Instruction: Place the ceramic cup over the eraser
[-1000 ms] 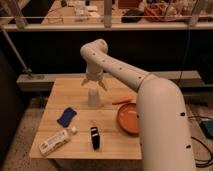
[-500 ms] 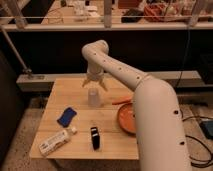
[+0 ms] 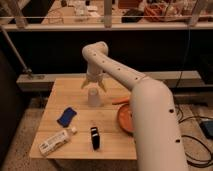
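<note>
Table: one ceramic cup beneath end effector, one bowl

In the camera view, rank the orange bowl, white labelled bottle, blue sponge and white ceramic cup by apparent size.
1. Orange bowl, though partly hidden by the arm.
2. White labelled bottle.
3. Blue sponge and white ceramic cup: too alike to rank.
The pincer is at the cup's top.

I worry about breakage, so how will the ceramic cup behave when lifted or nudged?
The ceramic cup is small and tapered, so probably light, yet apt to tip if nudged sideways. Ceramic looks rigid and likely chips if dropped on the wooden table. The hand sits directly above it.
</note>
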Controlling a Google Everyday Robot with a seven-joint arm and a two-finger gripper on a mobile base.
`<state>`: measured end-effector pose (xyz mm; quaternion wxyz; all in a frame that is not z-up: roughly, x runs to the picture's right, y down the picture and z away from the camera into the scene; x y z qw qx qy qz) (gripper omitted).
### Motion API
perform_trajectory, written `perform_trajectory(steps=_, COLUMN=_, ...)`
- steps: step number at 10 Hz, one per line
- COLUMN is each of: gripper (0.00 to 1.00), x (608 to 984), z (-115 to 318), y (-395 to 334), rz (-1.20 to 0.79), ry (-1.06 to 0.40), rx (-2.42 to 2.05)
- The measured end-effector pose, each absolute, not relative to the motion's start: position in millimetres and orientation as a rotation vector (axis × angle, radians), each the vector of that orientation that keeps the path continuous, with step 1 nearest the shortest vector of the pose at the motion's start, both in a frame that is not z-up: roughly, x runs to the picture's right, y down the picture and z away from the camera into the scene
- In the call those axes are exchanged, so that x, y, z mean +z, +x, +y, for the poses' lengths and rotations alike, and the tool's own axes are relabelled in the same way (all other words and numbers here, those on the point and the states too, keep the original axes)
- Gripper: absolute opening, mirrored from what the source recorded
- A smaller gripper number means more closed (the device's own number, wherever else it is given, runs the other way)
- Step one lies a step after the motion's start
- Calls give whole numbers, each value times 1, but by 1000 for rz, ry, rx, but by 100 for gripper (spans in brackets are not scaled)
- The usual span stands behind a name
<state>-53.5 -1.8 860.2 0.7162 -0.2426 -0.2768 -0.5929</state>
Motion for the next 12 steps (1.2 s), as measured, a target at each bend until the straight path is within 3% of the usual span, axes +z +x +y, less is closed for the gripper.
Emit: perform_trajectory(steps=12, gripper=80, x=890, z=21, y=-55, rz=-655, ry=-558, rx=-1330)
